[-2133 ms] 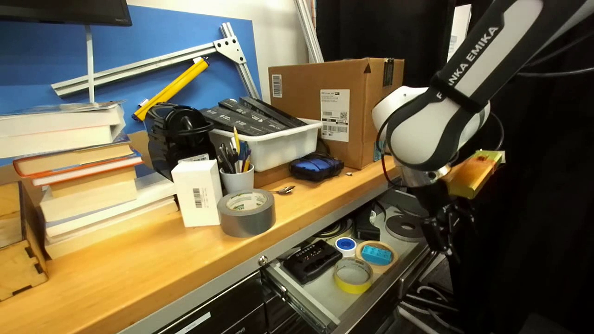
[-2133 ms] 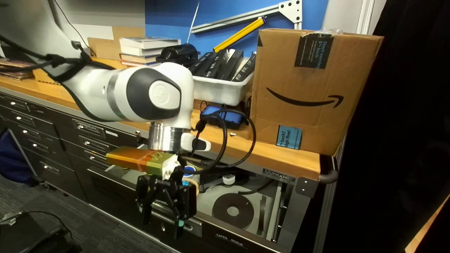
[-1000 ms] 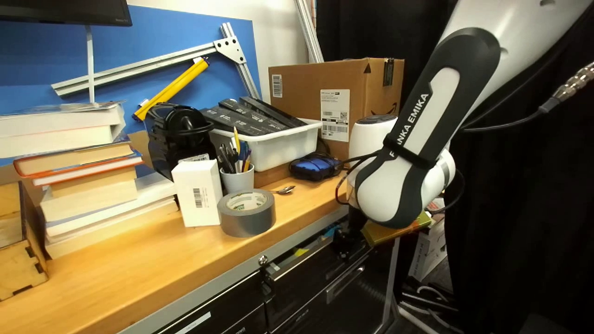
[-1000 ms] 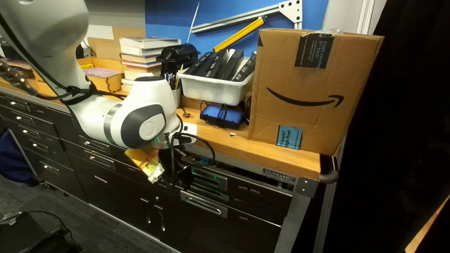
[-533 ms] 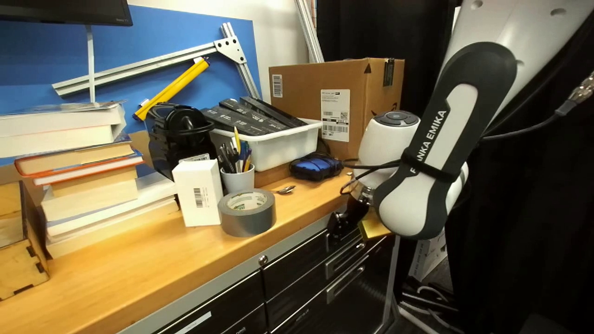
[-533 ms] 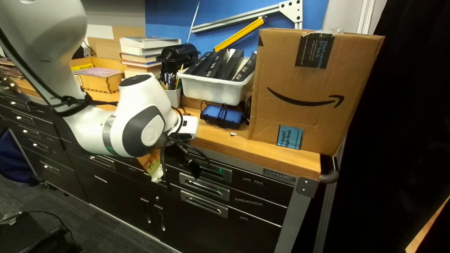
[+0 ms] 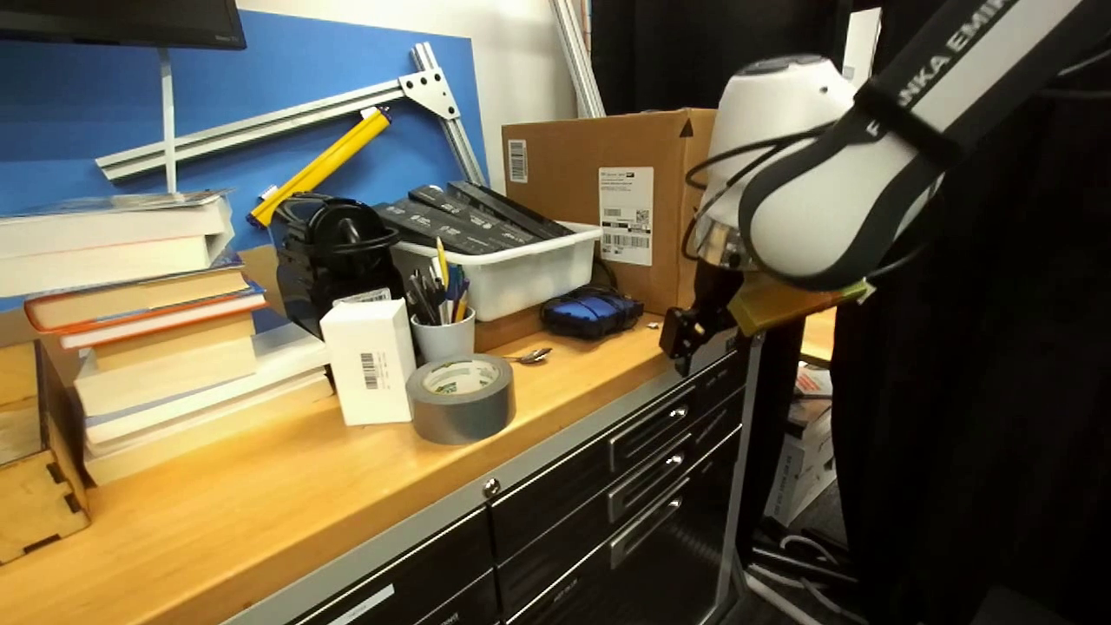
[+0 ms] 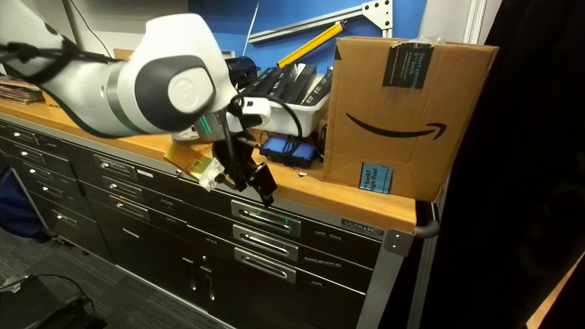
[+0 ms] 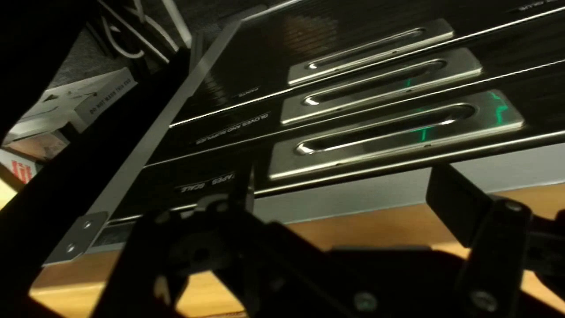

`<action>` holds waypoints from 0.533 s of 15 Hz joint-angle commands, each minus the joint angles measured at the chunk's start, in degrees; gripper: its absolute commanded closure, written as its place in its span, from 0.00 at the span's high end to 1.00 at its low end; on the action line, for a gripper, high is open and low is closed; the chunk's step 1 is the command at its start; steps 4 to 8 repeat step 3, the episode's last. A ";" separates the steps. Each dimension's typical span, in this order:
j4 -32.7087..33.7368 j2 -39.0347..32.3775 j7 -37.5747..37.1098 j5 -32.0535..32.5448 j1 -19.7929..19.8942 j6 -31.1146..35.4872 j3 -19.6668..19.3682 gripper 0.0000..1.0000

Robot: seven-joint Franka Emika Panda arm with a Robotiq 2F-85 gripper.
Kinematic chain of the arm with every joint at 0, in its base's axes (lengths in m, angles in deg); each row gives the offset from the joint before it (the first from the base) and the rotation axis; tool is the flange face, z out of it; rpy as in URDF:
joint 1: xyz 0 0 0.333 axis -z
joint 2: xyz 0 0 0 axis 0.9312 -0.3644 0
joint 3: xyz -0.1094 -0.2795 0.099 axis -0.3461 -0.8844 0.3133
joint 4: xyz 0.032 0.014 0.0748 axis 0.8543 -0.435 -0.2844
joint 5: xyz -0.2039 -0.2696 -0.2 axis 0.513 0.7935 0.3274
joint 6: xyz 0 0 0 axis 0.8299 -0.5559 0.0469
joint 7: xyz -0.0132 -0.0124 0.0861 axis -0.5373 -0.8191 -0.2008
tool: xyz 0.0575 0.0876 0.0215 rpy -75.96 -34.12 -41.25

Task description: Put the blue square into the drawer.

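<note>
The "TAPES SCALE" drawer (image 8: 308, 230) is closed below the wooden benchtop (image 7: 347, 469).
Near its front edge, the Robotiq gripper (image 9: 346, 192) is held, its fingers (image 9: 459, 205) spread wide.

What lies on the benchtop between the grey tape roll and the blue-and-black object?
A silvery spoon lies between the grey tape roll and the blue-and-black object; this shows in an exterior view.

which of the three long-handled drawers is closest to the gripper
The top drawer labelled TAPES SCALE: the gripper hangs above it, while the middle drawer and bottom drawer sit lower, farther away.
</note>
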 commanded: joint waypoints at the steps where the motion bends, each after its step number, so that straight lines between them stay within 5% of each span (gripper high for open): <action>1: 4.94 8.27 6.06 -7.42 7.14 -15.33 9.40 1.00; 2: 2.29 4.31 4.03 -4.85 9.81 -8.46 10.63 1.00; 8: 3.66 6.17 5.33 -6.86 10.35 -12.01 11.83 1.00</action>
